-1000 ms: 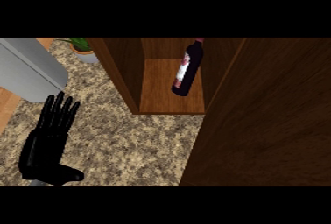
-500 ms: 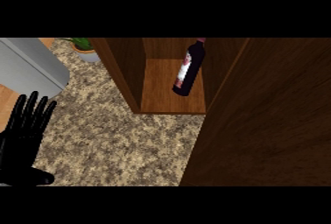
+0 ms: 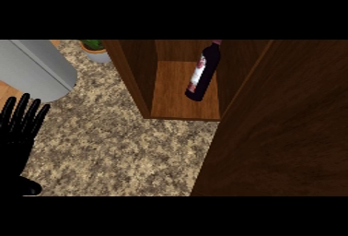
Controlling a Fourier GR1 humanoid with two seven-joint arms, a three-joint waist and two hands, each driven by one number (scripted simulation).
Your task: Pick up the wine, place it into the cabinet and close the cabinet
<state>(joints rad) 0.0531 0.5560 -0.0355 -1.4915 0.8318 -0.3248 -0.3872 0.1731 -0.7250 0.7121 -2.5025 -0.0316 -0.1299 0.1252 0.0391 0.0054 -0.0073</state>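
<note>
Head view. The wine (image 3: 202, 70) stands inside the cabinet (image 3: 139, 78) at one o'clock, on its shelf. The cabinet door (image 3: 285, 138), at four o'clock, is partly swung across the opening. The left hand (image 3: 19, 126) rests at nine o'clock, fingers straight, holding nothing. Placement appears complete; closing remains, which calls for pushing the door fully shut.

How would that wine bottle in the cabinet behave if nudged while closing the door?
The wine bottle looks tall with a narrow base, so it could tip. Its round body would probably roll if it fell. It stands on the cabinet shelf back from the front edge, so there is some margin.
</note>
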